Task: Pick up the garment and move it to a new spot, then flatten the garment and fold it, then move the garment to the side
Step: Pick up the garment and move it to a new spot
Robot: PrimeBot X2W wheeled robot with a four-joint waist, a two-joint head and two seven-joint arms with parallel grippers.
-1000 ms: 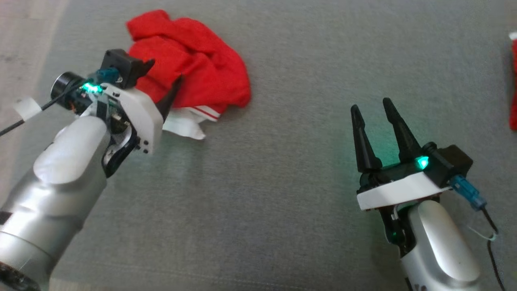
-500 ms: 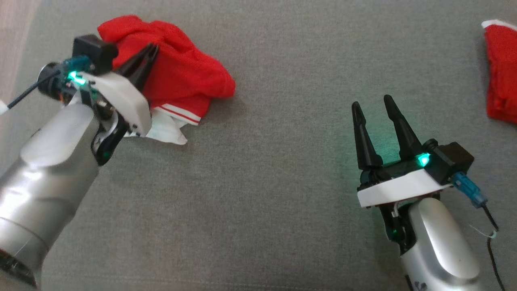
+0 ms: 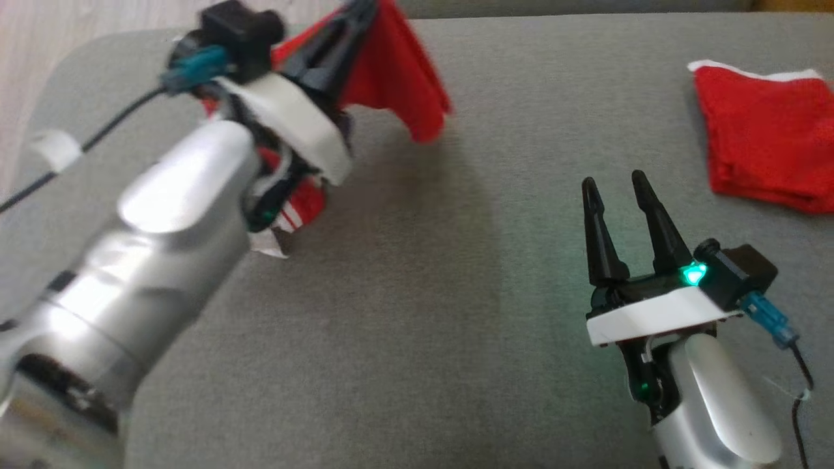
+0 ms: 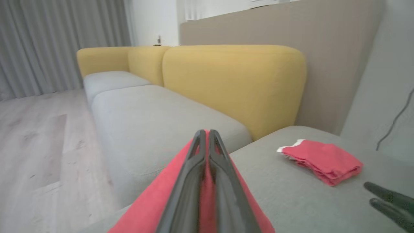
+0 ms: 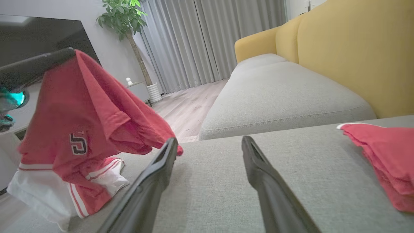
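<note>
My left gripper (image 3: 358, 10) is shut on the red garment (image 3: 391, 78) and holds part of it up above the grey cushion (image 3: 456, 293) at the upper left of the head view. In the left wrist view the fingers (image 4: 204, 132) are pressed together with red cloth (image 4: 152, 207) on both sides. The right wrist view shows the garment (image 5: 81, 113) hanging from the left fingers (image 5: 35, 64), a number patch in view and the white-striped hem still resting on the cushion. My right gripper (image 3: 616, 182) stands open and empty at the lower right, its fingers apart (image 5: 208, 140).
A second red garment (image 3: 762, 140) lies folded on the cushion at the far right (image 4: 323, 158). A yellow backrest (image 4: 233, 81) runs behind the seats. Wooden floor (image 4: 32, 145) lies beyond the cushion's left edge. A potted plant (image 5: 126, 16) stands by the curtains.
The left gripper shut on the crumpled garment and lifted part of it off the cushion. The head camera has shifted, bringing the folded garment further into view. The right gripper moved a little and rose slightly.
</note>
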